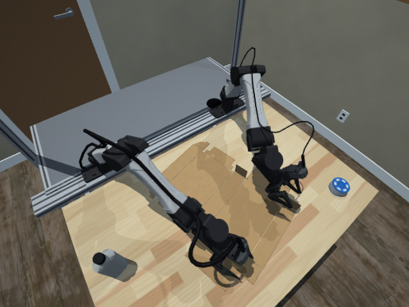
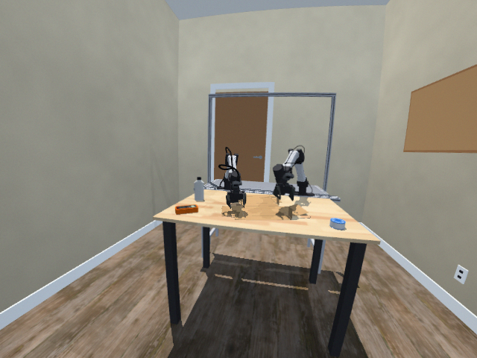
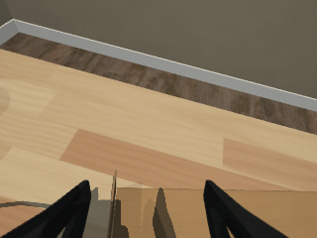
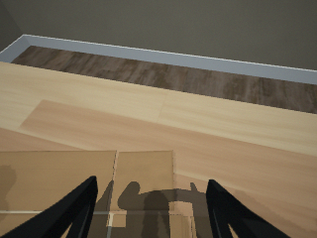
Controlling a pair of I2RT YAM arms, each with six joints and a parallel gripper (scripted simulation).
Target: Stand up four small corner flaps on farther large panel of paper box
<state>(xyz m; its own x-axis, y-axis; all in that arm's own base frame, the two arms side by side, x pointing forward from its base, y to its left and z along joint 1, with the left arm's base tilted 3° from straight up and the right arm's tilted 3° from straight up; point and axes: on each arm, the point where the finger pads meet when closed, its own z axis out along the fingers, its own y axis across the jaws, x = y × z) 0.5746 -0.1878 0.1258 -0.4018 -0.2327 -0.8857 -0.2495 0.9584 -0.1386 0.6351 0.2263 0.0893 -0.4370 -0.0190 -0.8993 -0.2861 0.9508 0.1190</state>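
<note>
The brown paper box (image 1: 231,224) (image 4: 54,180) lies unfolded on the table. One corner flap (image 1: 241,171) stands up on the base's near side. Another flap (image 1: 295,206) (image 3: 112,208) stands at the far corner under my left gripper (image 1: 296,199) (image 2: 285,201) (image 3: 148,187), which is open; the flap shows edge-on between its fingers, nearer one finger. My right gripper (image 1: 246,269) (image 2: 235,206) (image 4: 153,184) is open over the other far corner, where a flap (image 4: 144,171) lies flat. The remaining near corner is hidden behind my right arm.
A blue-topped round tin (image 1: 339,186) (image 2: 337,223) stands on the table beyond my left gripper. A bottle (image 1: 114,264) (image 2: 198,190) and an orange meter (image 2: 186,209) are on my right arm's side. The far table edge lies beyond the box.
</note>
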